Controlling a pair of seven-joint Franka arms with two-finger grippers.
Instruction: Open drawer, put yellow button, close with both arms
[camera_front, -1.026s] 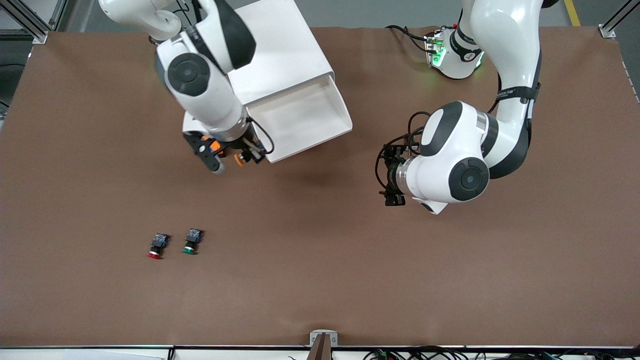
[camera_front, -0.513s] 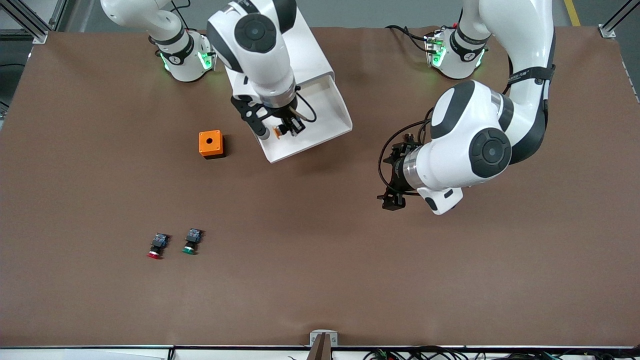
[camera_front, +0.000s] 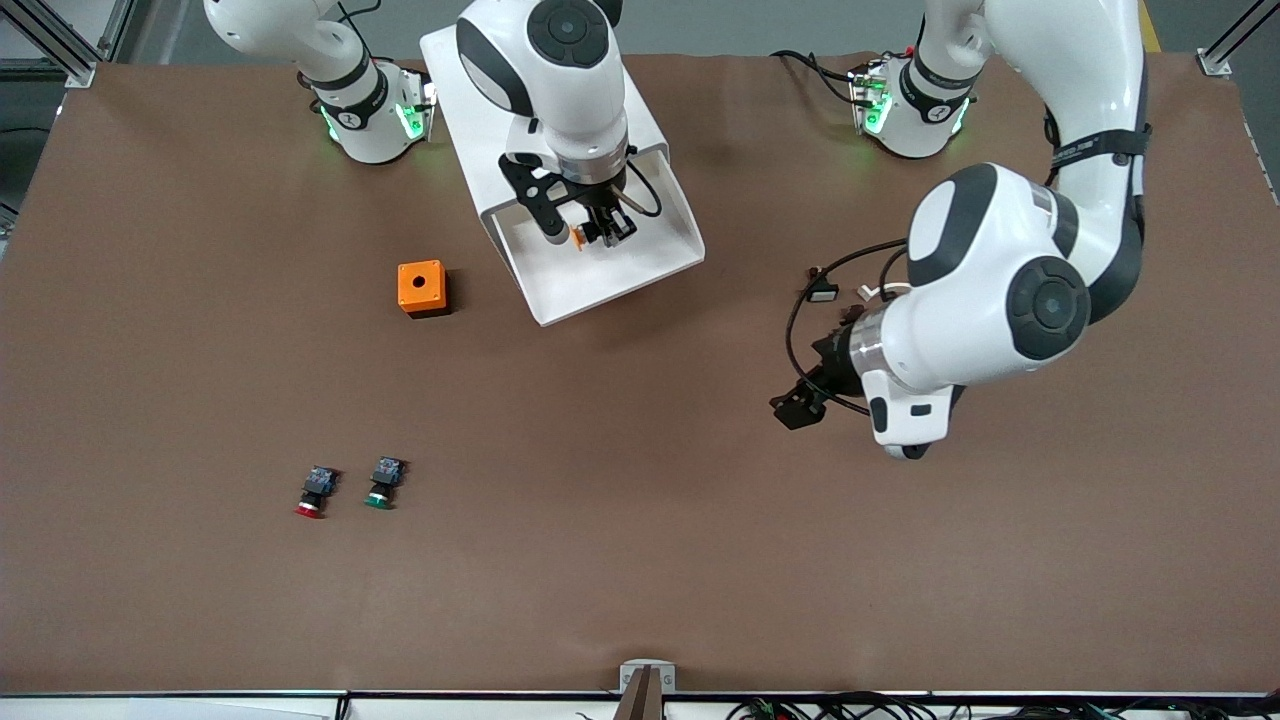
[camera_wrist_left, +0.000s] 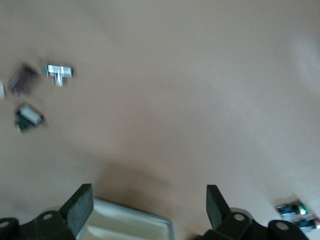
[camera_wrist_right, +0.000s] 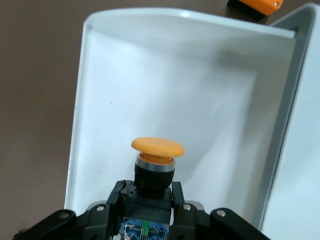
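1. Yellow button (camera_front: 577, 237) in the front view: you see it clamped in the right gripper (camera_front: 588, 232), up in the air over the inside of the pulled-out drawer (camera_front: 600, 262). This drawer is the top one of the white cabinet (camera_front: 545, 120), which stands near the right arm's base.
2. In the same view you find the left gripper (camera_front: 798, 408) over bare brown table (camera_front: 640, 560), toward the left arm's end and well apart from the cabinet; from here you cannot tell how its fingers stand.
3. Also in the front view, an orange box (camera_front: 421, 288) with a hole on top sits on the table just beside the drawer, toward the right arm's end. A red-capped switch (camera_front: 314, 492) and a green-capped switch (camera_front: 383, 483) lie side by side, much nearer to the front camera than the orange box.
4. In the left wrist view you see the two fingers (camera_wrist_left: 79, 207) of the left gripper (camera_wrist_left: 147, 207) spread wide with nothing between them. A corner of the white drawer (camera_wrist_left: 135, 227) shows under them, and two small switches (camera_wrist_left: 296, 214) show at the edge of the picture.
5. In the right wrist view you see the right gripper (camera_wrist_right: 148, 200) closed on the black body of the yellow button (camera_wrist_right: 157, 148); the round cap points away from the fingers, over the white floor of the drawer (camera_wrist_right: 185, 95). A corner of the orange box (camera_wrist_right: 256, 6) is visible outside the drawer wall
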